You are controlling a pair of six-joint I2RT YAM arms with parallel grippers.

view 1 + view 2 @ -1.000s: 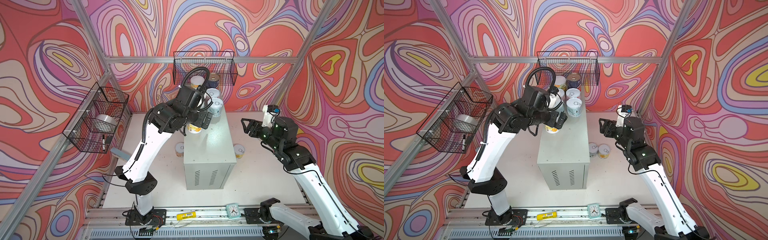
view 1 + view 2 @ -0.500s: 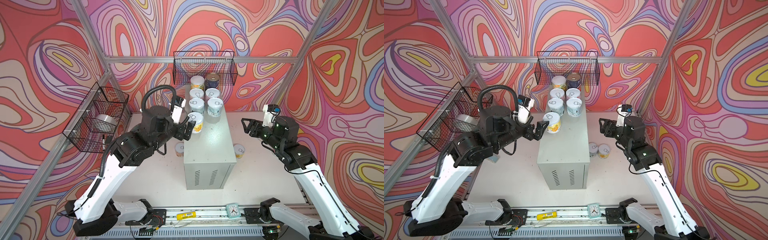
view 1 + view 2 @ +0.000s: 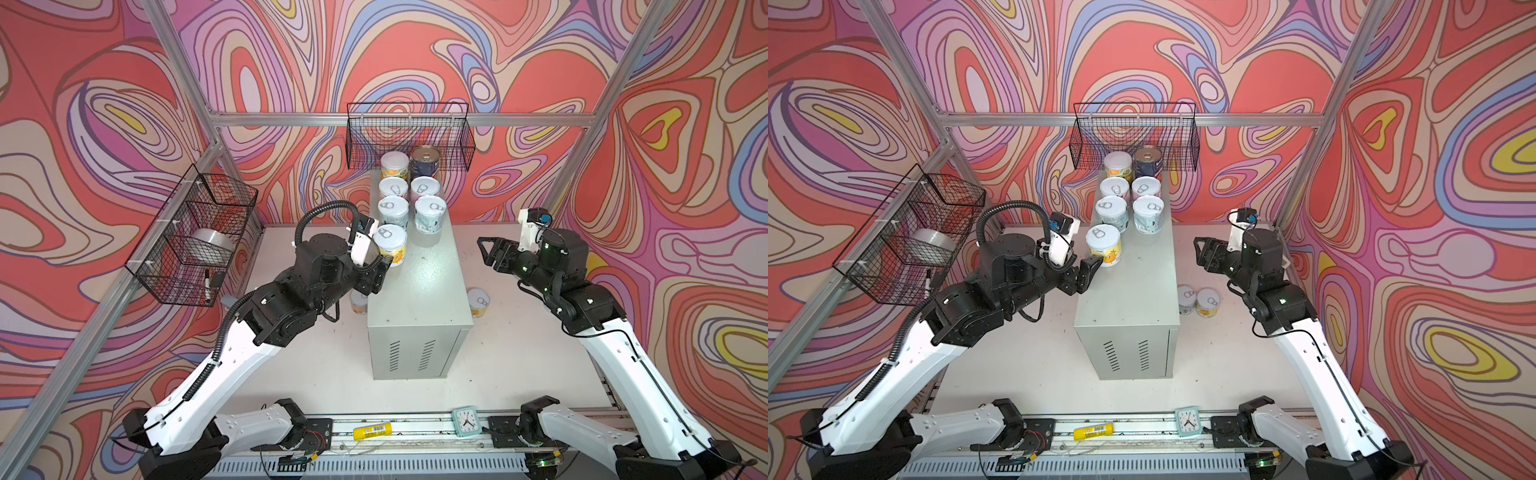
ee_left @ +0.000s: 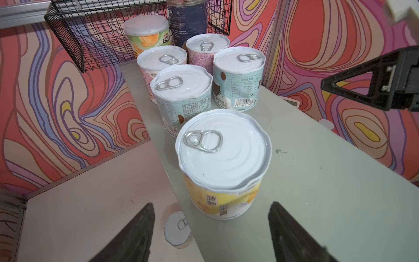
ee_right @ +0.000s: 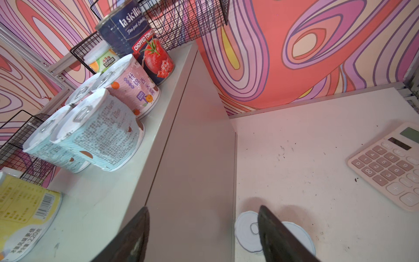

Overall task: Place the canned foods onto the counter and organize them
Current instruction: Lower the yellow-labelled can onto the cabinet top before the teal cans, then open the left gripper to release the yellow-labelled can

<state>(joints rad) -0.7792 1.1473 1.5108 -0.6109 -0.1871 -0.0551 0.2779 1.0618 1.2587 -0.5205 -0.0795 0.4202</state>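
Since a second ago my left gripper [image 3: 378,274] has moved to the counter's left edge, jaws parted and empty. The yellow-labelled can [image 3: 390,246] stands upright at the counter's left edge, just ahead of my fingertips. My right gripper [image 3: 486,253] hangs parted and empty beside the counter.

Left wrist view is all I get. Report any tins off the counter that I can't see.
Observer: On the white tabletop, right of the tall light-grey metal counter, two short silvery-lidded tins stand side by side.
Operator: Give me the right claw's state.
Observer: The right claw is open and holds nothing.
Operator: Flag anything lying near those tins.
Observer: A pale pink calculator lies on the tabletop, clear of both tins.
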